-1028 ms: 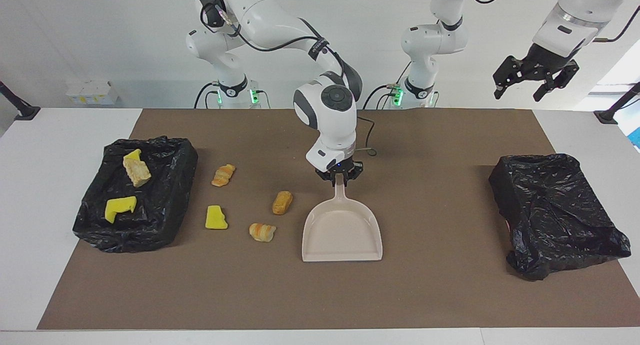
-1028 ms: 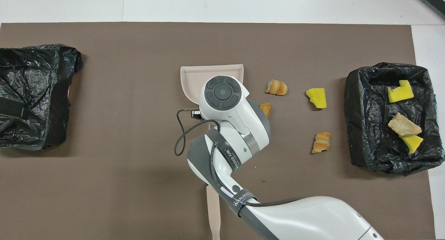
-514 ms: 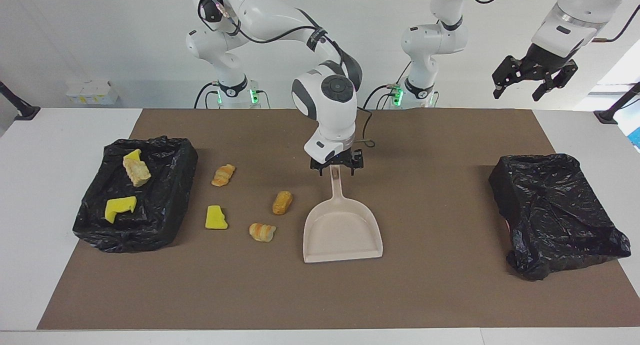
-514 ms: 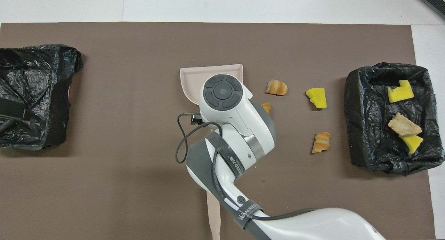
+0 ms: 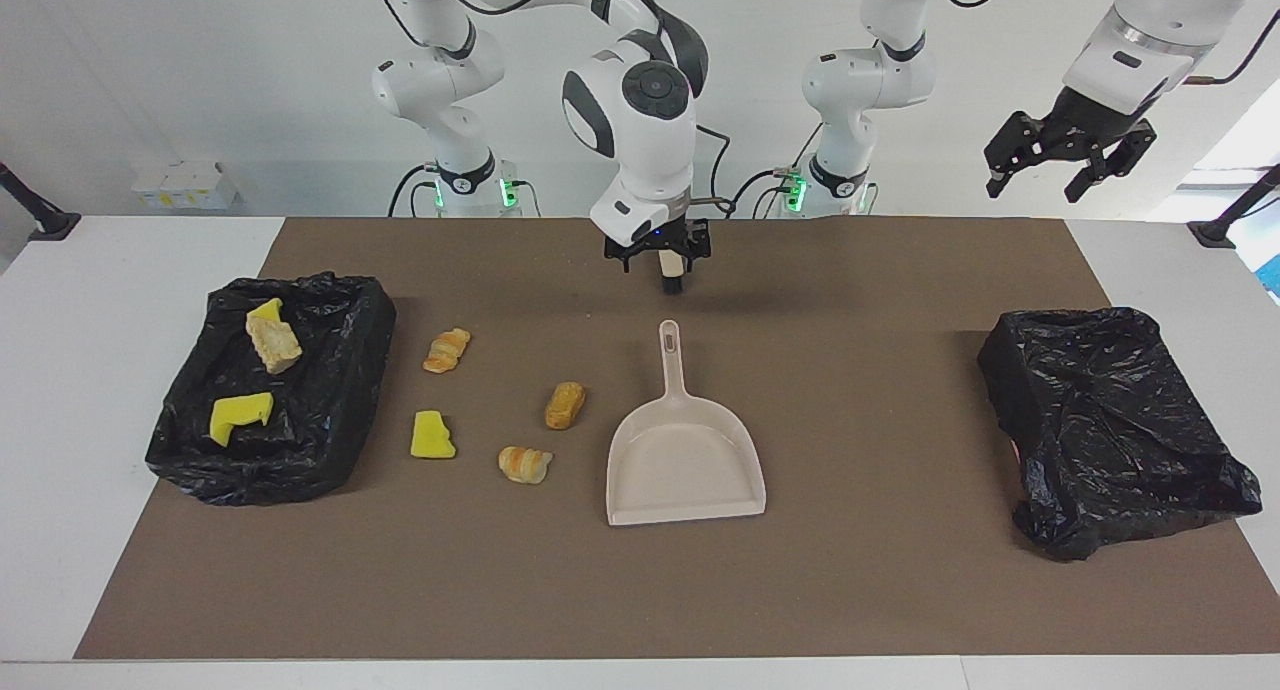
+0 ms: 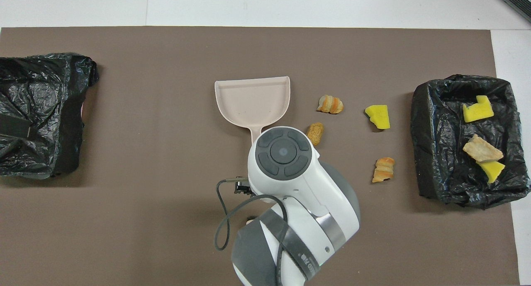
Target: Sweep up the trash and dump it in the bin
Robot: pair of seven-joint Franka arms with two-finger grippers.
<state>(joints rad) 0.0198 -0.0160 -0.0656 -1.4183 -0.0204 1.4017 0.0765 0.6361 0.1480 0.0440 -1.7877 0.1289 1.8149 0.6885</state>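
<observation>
Four trash scraps lie loose on the brown mat: a striped pastry [image 5: 446, 350] [image 6: 383, 169], a yellow sponge chunk [image 5: 432, 435] [image 6: 378, 116], a tan piece [image 5: 565, 405] [image 6: 315, 133] and another pastry [image 5: 525, 464] [image 6: 330, 104]. More scraps [image 5: 240, 415] [image 6: 482, 150] sit in the black-lined bin [image 5: 340, 390] [image 6: 429, 124] at the right arm's end. The beige dustpan [image 5: 685, 460] [image 6: 252, 101] lies flat beside the tan piece, handle toward the robots. My right gripper [image 5: 662, 262] hangs open above the mat, clear of the handle. My left gripper [image 5: 1070, 165] waits open, high over the left arm's end.
A second black-lined bin [image 5: 1110, 420] [image 6: 41, 112] stands at the left arm's end of the mat. A beige brush handle [image 5: 673, 270] shows under the right gripper, near the robots' edge. In the overhead view the right arm covers that spot.
The right gripper opened, let go of the dustpan handle, then rose and drew back toward the robots. The dustpan stayed flat on the mat. The left arm held still.
</observation>
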